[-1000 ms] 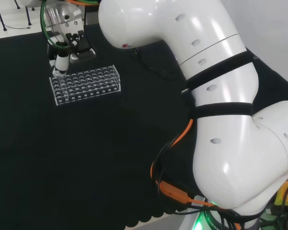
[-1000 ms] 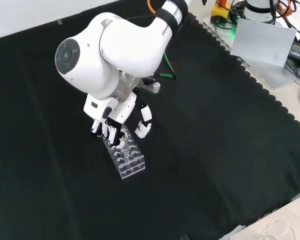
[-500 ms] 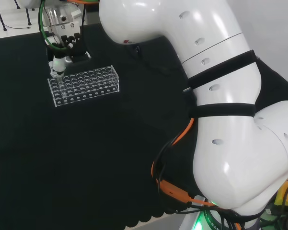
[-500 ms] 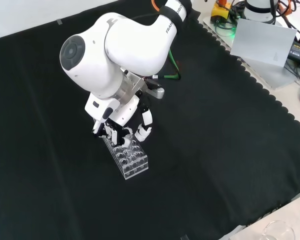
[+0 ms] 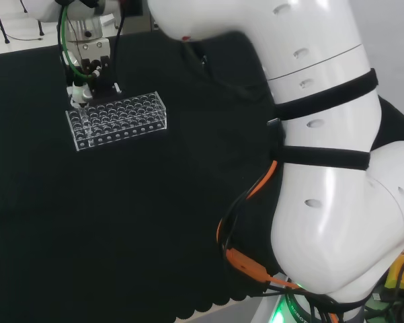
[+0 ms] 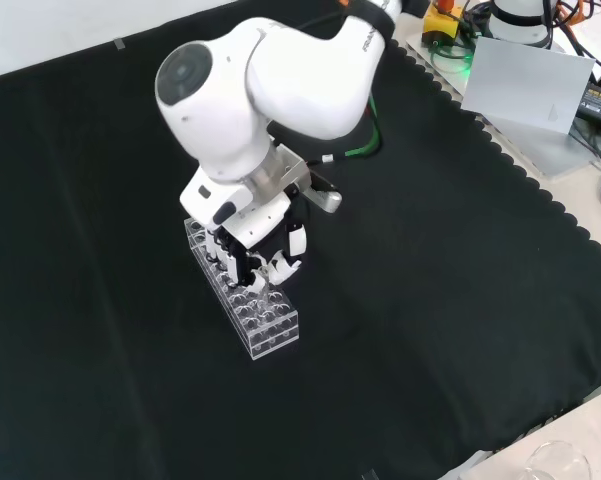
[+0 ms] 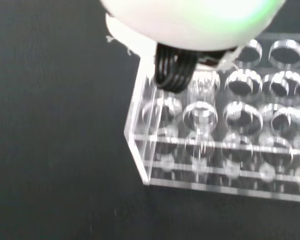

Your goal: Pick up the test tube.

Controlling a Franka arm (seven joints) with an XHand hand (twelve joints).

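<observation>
one clear rack (image 6: 255, 318) lies on the black cloth (image 6: 430, 300), and the hand (image 6: 252, 262), fingers curled, sits over its near end, grasp unclear.

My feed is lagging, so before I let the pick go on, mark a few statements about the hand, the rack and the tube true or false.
1. The clear test tube rack stands upright on the black cloth. True.
2. The hand is above the rack's end lower down in the front view. True.
3. In the head view the hand is at the rack's right end. False: it is at the left end of the rack.
4. The rack lies tipped on its side. False: its holes face up.
5. A test tube is plainly lifted clear of the rack. False: the clear tube cannot be made out.
</observation>
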